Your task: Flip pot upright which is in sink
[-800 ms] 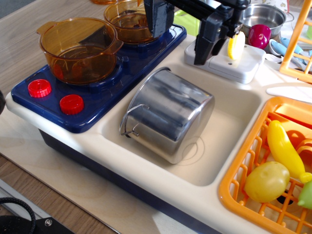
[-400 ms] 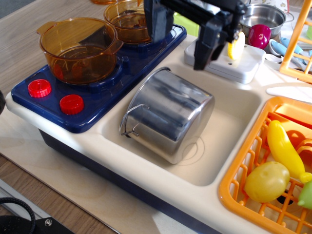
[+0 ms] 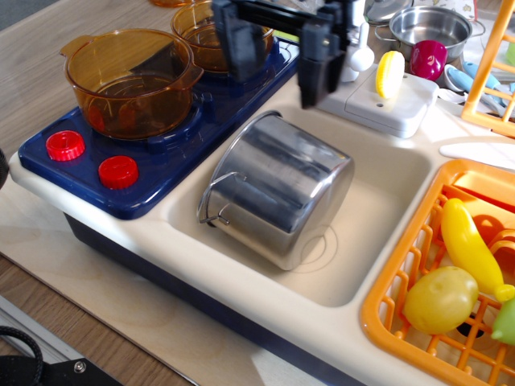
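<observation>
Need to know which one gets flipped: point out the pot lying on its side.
The big steel pot in the sink is the one on its side. Both amber pots, front and back, stand upright on the stove, as does the small steel pan.

Toy kitchen unit [image 3: 201, 310] on wooden table [image 3: 48, 249]
</observation>
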`<state>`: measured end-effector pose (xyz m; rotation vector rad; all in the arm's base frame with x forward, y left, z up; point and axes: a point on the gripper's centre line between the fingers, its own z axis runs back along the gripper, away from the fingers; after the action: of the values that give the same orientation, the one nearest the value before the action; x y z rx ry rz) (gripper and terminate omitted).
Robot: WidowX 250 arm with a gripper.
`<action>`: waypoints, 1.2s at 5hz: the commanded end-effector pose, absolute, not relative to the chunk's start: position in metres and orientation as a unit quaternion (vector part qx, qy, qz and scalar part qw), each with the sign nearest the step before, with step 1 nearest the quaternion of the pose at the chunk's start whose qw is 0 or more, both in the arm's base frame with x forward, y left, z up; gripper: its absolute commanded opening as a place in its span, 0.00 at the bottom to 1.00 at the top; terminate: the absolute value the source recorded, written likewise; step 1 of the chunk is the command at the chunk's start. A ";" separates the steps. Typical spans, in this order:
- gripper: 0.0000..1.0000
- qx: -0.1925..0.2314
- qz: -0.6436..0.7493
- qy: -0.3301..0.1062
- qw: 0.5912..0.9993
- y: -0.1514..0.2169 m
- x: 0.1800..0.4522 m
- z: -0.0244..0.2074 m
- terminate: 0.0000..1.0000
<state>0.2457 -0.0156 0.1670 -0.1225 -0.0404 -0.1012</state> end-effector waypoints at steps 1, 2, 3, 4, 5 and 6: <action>1.00 -0.094 -0.035 -0.032 0.994 -0.005 0.247 0.160 0.00; 1.00 -0.107 -0.027 -0.033 0.993 -0.002 0.246 0.153 0.00; 1.00 -0.109 -0.024 -0.044 0.993 -0.003 0.243 0.147 0.00; 1.00 -0.108 -0.015 -0.054 0.993 -0.008 0.238 0.140 0.00; 1.00 -0.119 -0.006 -0.059 0.991 -0.011 0.237 0.136 0.00; 1.00 -0.108 0.003 -0.071 0.992 -0.027 0.237 0.141 0.00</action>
<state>0.2356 -0.0391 0.1345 -0.2005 -0.1225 0.0316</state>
